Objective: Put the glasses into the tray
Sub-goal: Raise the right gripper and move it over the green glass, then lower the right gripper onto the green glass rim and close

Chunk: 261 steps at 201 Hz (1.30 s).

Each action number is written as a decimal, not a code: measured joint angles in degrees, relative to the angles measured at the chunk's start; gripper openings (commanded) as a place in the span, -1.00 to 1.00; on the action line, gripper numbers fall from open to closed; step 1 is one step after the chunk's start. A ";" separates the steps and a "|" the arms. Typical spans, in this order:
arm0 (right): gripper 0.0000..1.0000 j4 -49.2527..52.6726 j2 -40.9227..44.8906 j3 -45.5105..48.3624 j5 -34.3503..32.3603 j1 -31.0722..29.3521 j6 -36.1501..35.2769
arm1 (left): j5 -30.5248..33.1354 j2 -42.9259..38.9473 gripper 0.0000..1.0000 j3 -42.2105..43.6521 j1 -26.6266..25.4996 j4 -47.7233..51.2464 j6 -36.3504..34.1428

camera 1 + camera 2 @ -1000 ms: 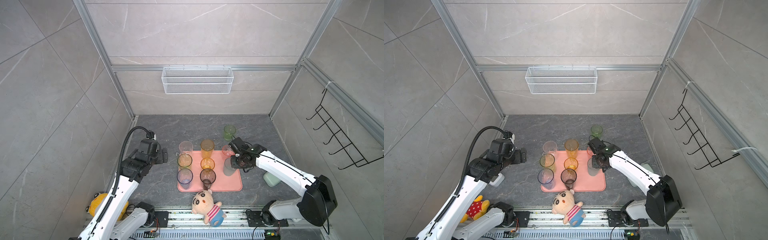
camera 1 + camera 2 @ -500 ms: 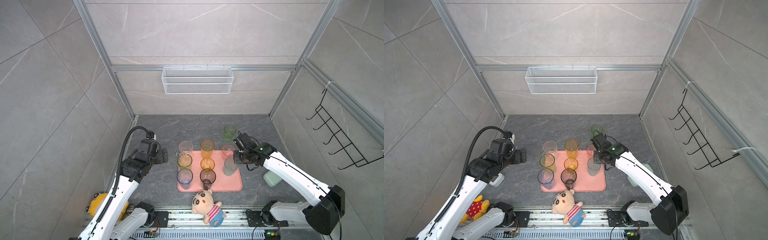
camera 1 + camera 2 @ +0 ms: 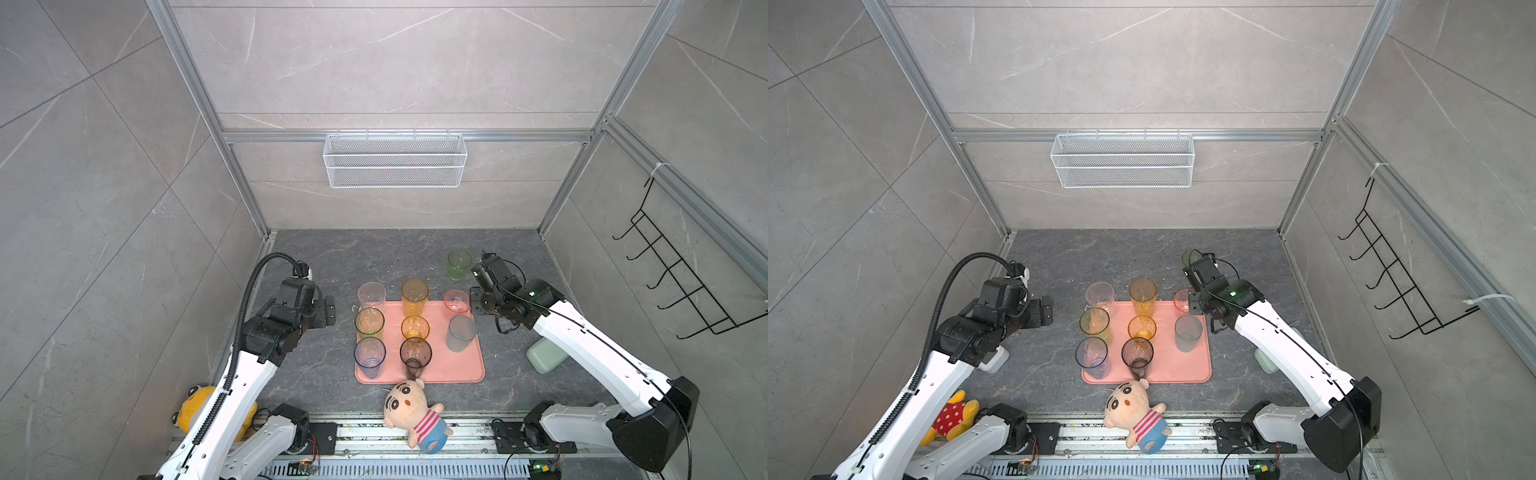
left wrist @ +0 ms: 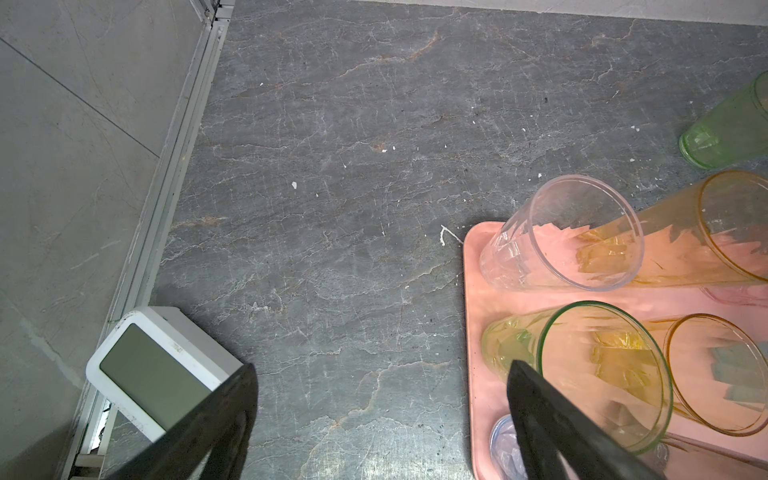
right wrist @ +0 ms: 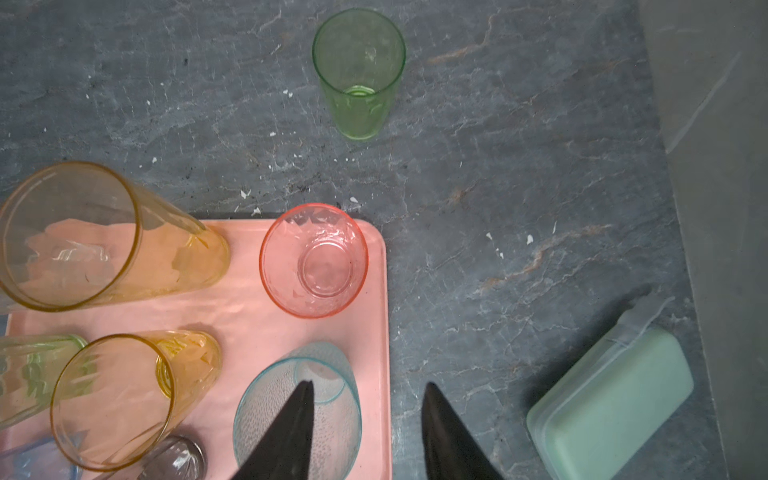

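A white wire basket [image 3: 395, 160] hangs on the back wall above the dark grey, stone-patterned table [image 3: 374, 253]. A black rack of hooks [image 3: 681, 282] is fixed to the right wall. A plush doll [image 3: 411, 409] in a striped shirt and blue shorts lies at the table's front edge. A yellow plush toy [image 3: 951, 415] in a red dotted dress sits at the front left. A pale green box [image 5: 611, 399] lies near the right wall. A white device with a grey screen [image 4: 153, 370] stands by the left wall.
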<state>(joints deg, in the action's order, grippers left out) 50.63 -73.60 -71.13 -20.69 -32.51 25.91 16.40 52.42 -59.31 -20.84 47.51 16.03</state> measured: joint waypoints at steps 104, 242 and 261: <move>0.04 -14.08 -9.90 -4.26 4.52 11.54 -0.26 | 0.02 -0.50 0.88 -0.02 0.00 -0.02 0.00; 0.04 -20.31 -32.28 -16.61 13.46 19.89 0.00 | 2.64 -0.94 0.92 0.00 0.00 -0.02 0.00; 0.04 -20.35 -34.60 -18.16 14.10 20.17 0.02 | 3.08 -1.01 1.00 0.00 0.17 -0.02 0.00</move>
<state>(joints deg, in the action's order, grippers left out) 30.28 -108.20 -89.30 -6.59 -12.34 25.93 19.49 51.42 -59.31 -20.67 47.48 16.03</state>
